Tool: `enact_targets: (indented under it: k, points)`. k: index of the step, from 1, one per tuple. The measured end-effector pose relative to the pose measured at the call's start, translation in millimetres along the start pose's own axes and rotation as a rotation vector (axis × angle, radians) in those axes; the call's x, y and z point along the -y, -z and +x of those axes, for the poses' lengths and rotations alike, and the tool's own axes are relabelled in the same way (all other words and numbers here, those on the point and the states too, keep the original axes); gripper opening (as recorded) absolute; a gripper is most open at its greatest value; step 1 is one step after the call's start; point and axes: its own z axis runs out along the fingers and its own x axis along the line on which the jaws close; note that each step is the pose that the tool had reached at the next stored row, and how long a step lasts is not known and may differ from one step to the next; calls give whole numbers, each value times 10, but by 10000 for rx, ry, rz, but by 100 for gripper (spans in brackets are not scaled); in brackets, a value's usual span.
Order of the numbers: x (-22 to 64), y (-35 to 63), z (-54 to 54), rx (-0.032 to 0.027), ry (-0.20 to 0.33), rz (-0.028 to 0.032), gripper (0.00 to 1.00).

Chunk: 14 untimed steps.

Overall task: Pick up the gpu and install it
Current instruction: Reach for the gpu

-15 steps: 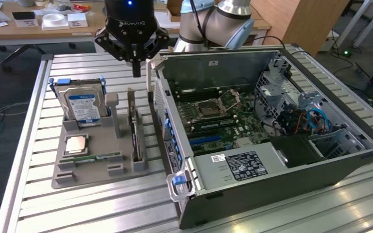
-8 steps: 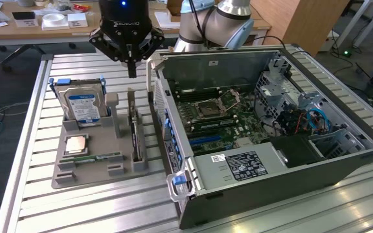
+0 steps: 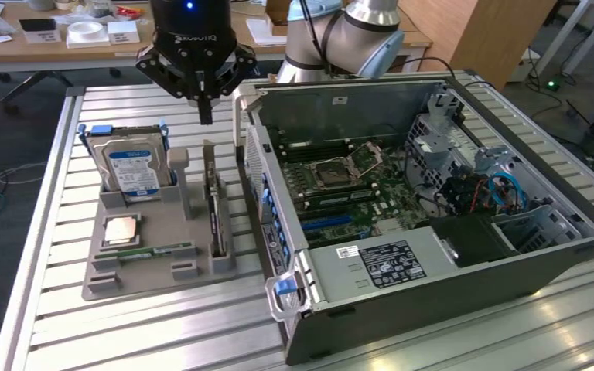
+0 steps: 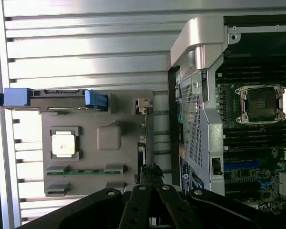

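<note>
While your end effector hangs shut, empty | gpu at its 6 o'clock, exterior view | long axis 12-to-6

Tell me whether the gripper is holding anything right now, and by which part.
Nothing is held. The gripper is shut and empty, in the air above the gpu, which stands on edge in the grey tray.

Brand lettering "Robotiq" reads, upright, on the black housing of my gripper. White print on the motherboard looks like "DELL". The blue-white label on the hard drive and the label on the power supply carry print, not legible.
</note>
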Motion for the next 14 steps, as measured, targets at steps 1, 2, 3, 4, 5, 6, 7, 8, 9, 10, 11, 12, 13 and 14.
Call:
enact_targets:
  k: [1,2,3,4,5,6,7,8,9,10,11,12,13,14]
  points:
    - [1,0,9,-1,0,0,11]
    - [2,-1,18,0,0,0,11]
    - [4,-1,19,-1,2,0,11]
    - [11,0,19,-1,3,1,11]
    - [21,0,19,-1,1,3,11]
    - [34,1,18,0,1,4,11]
    - [50,2,17,-1,0,5,11]
    - [67,2,17,-1,0,6,11]
    - [83,3,16,0,0,7,11]
    - [103,4,16,0,0,8,11]
    - [123,5,16,-1,0,10,11]
    - [143,6,15,0,-1,11,11]
    - [165,7,15,0,0,13,11]
    - [186,7,14,1,0,13,11]
